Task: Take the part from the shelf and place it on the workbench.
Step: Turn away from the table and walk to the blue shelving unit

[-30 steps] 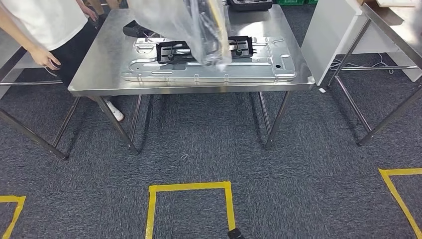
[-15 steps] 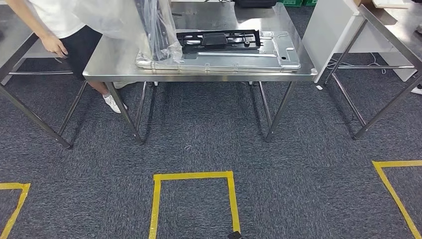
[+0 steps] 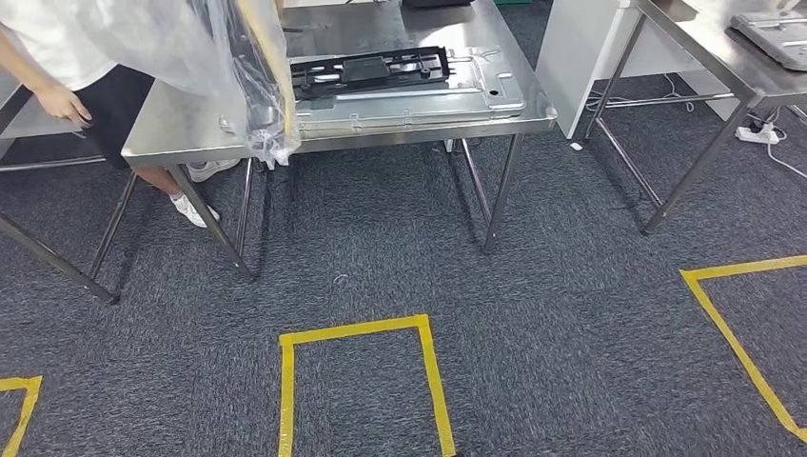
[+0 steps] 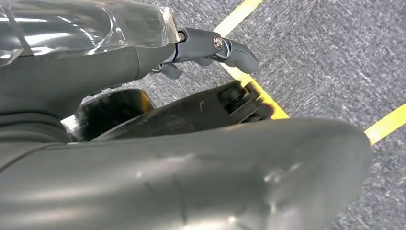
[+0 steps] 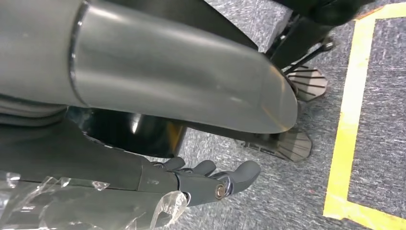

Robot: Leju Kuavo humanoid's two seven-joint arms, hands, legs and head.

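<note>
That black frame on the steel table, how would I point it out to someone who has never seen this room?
Find the steel workbench at the top of the head view. A pressed silver metal panel lies flat on it, and the black frame rests on that panel. It is the dark, openwork piece there, unlike the clear plastic bag hanging at the bench's front.

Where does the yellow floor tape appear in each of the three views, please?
Head view: yellow tape outlines a box on the carpet in front of the workbench.
Left wrist view: a strip runs just past the left hand.
Right wrist view: a taped corner lies beyond the right hand.
Shared landmark: the grey carpet under the tape.
</note>
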